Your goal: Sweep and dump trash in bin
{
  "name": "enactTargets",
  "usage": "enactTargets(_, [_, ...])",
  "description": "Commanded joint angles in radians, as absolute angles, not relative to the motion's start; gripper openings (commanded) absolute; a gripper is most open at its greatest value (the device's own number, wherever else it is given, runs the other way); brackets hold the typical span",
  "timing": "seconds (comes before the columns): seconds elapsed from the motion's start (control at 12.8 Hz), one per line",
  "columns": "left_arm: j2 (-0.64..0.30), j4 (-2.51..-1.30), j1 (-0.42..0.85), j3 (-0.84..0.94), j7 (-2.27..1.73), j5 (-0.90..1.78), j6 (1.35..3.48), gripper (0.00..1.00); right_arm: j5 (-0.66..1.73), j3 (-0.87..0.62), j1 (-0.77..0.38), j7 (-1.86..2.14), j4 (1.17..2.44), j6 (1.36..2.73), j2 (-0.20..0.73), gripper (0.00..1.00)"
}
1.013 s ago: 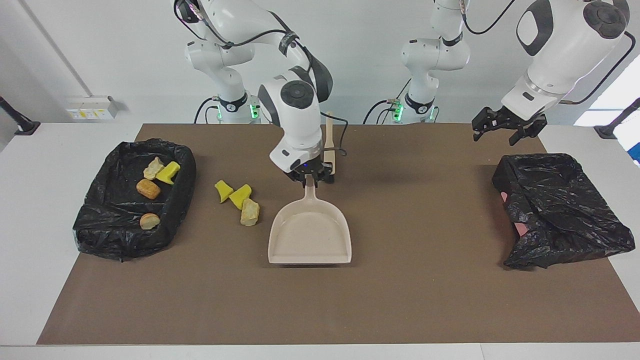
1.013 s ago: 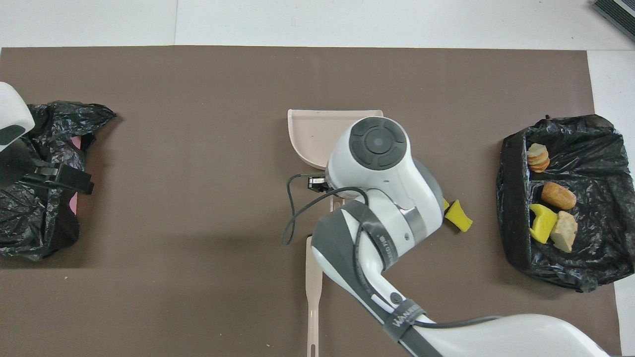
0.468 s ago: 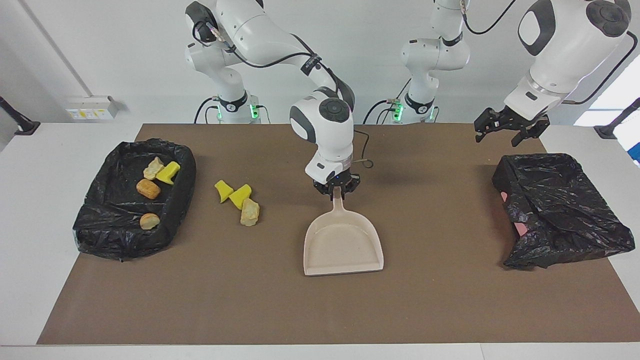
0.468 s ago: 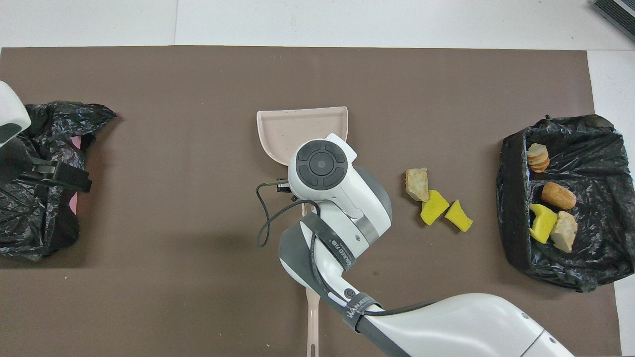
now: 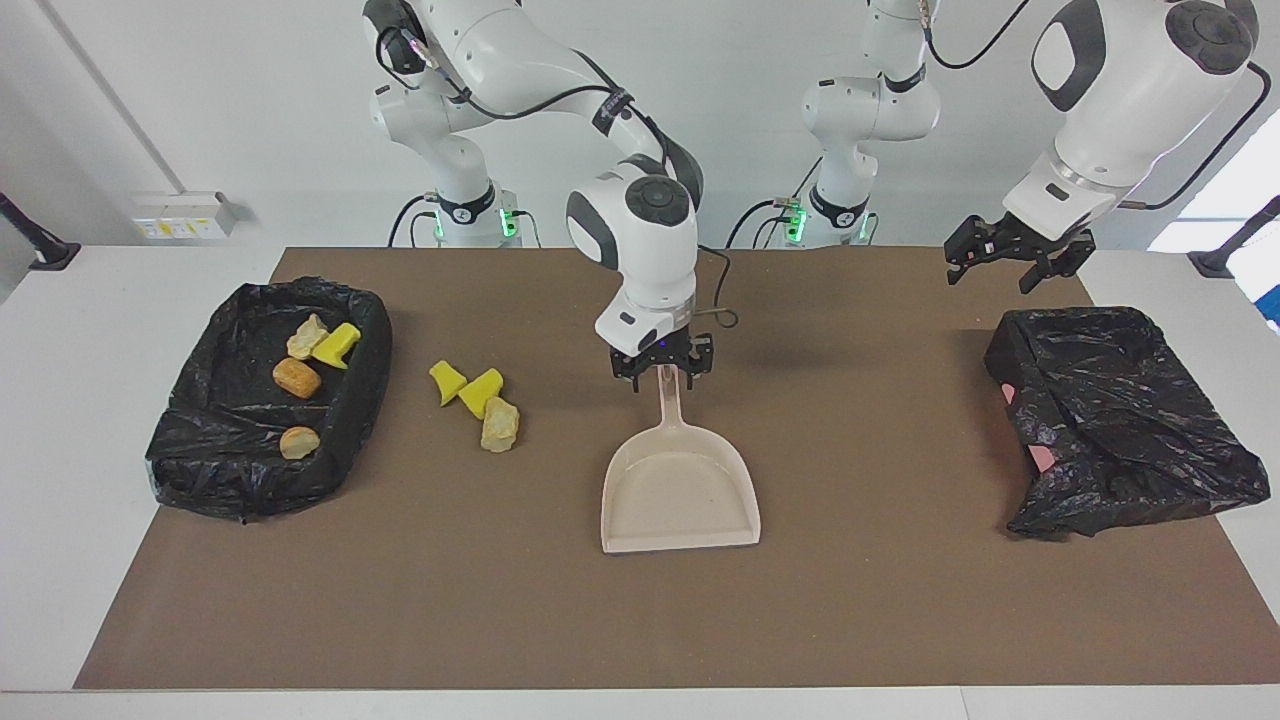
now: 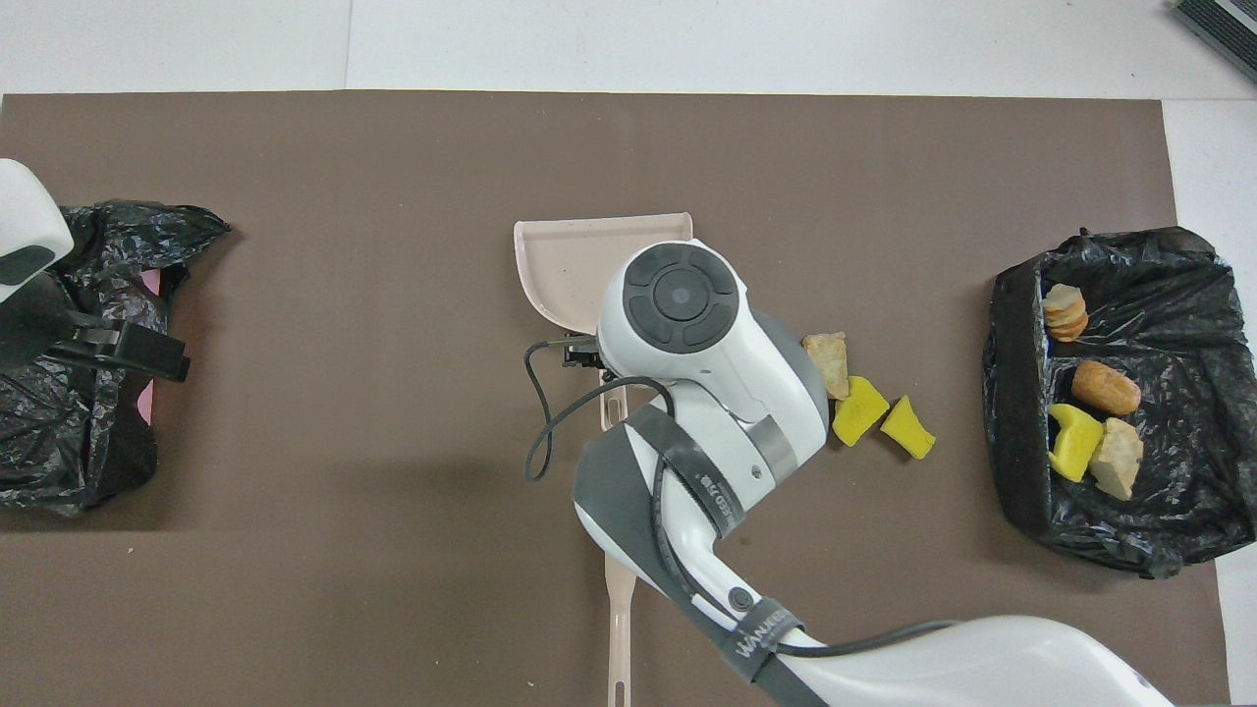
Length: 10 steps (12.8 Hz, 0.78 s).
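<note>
My right gripper [image 5: 662, 371] stands open over the dustpan [image 5: 680, 490] handle; left gripper [image 5: 1008, 262] waits open. Dustpan looks light, stiff: grip the handle

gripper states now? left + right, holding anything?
Left gripper: open, empty, over the table near a black bag.
Right gripper: open at the dustpan handle, not gripping.

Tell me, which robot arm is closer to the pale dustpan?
The right one. The right gripper is over the dustpan's handle end, jaws open. The left gripper waits over the table edge by the crumpled black bag.
</note>
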<state>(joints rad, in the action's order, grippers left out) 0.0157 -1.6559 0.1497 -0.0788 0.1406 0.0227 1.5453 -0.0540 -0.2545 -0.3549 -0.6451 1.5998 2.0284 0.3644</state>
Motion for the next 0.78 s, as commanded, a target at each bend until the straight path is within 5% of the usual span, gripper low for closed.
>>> enactTargets(0.0, [0.012, -1.684, 0.196, -0.074, 0.106, 0.009, 1.604, 1.00, 0.052, -0.262, -0.275, -0.588, 1.620, 1.889, 0.235, 1.00])
enactTargets(0.31, [-0.061, -1.681, 0.322, -0.074, -0.012, 0.015, 1.684, 1.00, 0.052, -0.264, -0.353, -0.569, 1.725, 1.709, 0.097, 1.00])
enactTargets(0.7, [-0.173, -1.677, 0.478, -0.074, -0.207, 0.025, 1.833, 1.00, 0.216, -0.265, -0.484, -0.655, 2.090, 1.864, -0.109, 1.00])
